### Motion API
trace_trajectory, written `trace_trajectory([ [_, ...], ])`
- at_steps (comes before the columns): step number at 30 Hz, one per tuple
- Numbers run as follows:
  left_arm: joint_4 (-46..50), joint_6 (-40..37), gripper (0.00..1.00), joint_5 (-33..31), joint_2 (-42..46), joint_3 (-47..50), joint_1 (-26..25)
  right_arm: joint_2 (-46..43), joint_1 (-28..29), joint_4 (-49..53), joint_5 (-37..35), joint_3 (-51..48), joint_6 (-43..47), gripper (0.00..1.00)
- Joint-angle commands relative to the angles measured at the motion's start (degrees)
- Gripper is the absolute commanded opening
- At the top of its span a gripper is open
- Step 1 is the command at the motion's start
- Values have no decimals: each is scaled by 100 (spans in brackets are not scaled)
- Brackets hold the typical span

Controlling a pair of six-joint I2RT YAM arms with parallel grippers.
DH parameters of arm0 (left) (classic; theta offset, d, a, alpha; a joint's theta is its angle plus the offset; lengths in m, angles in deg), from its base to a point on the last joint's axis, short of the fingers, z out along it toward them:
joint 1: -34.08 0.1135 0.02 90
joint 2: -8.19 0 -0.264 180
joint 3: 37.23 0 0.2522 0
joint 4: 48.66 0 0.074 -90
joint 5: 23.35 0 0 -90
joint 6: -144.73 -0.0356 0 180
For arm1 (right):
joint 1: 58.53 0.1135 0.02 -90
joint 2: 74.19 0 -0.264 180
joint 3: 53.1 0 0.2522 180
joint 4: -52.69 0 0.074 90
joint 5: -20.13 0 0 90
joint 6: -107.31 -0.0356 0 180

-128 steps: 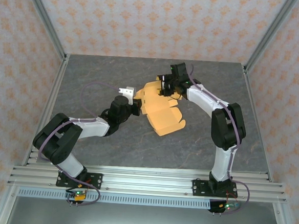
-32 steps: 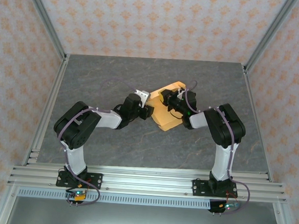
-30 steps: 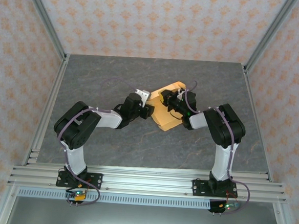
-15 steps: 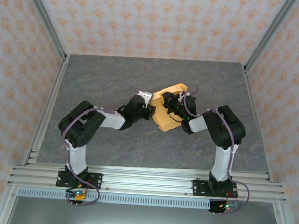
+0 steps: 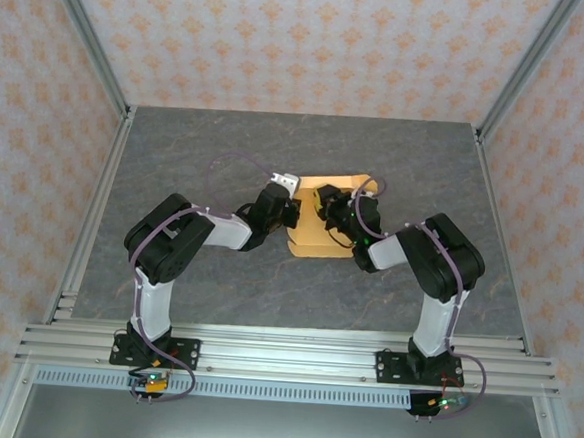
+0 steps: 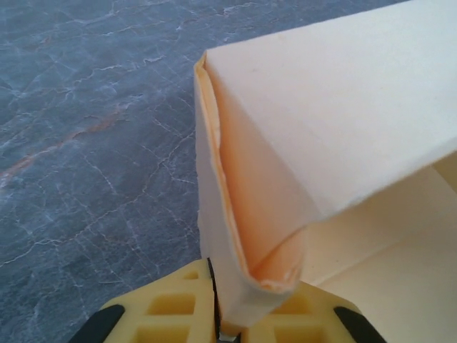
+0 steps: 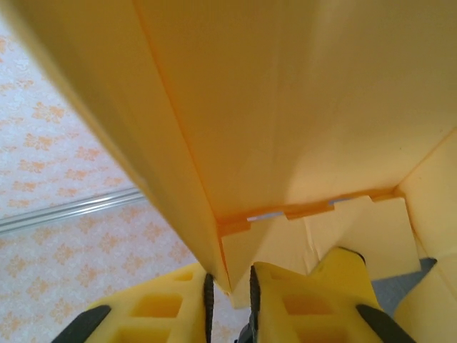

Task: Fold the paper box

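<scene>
1. Where the two arms rise from the near rail, both bend inward and meet at the middle of the grey marbled table [image 5: 176,161]. The paper box [image 5: 343,238] lies there between their wrists.
2. In the left wrist view, the left gripper [image 6: 223,325] has its yellow fingers [image 6: 171,309] pressed together on a doubled edge of the box. It is a folded wall pinched at its lower corner, and the broad panel [image 6: 335,121] slants away above it to the right.
3. In the right wrist view, the right gripper [image 7: 228,289] is slightly open at the cardboard — a thin wall edge runs down between fingers that stand a little apart. Beyond them, a row of small tabs [image 7: 314,209] sits along a crease inside the box.
4. From above, the left gripper holds the box's left edge. The right gripper reaches in from the right, across the box, to a spot close by, so both grippers sit near each other on the left side.
5. The box looks partly closed, not finished. The coming fold seems to hinge on one fact — the body of the box lies to the right of both jaws, under the right arm's wrist. The left arm is therefore better placed to anchor while the right works. I cannot tell the box's long axis for certain.
6. Farthest off stands the wallpapered back wall [image 5: 285,38].
</scene>
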Motion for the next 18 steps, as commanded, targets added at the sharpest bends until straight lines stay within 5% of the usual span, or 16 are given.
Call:
trace_trajectory([
  [1, -160, -85, 8, -7, -30, -76, -49, -162, 32, 188, -103, -149, -26, 34],
  [8, -217, -308, 6, 49, 2, 24, -50, -981, 18, 488, 38, -437, 256, 55],
  [18, -48, -707, 7, -29, 444, 369, -21, -3962, -414, 4919, -117, 169, 3475, 73],
])
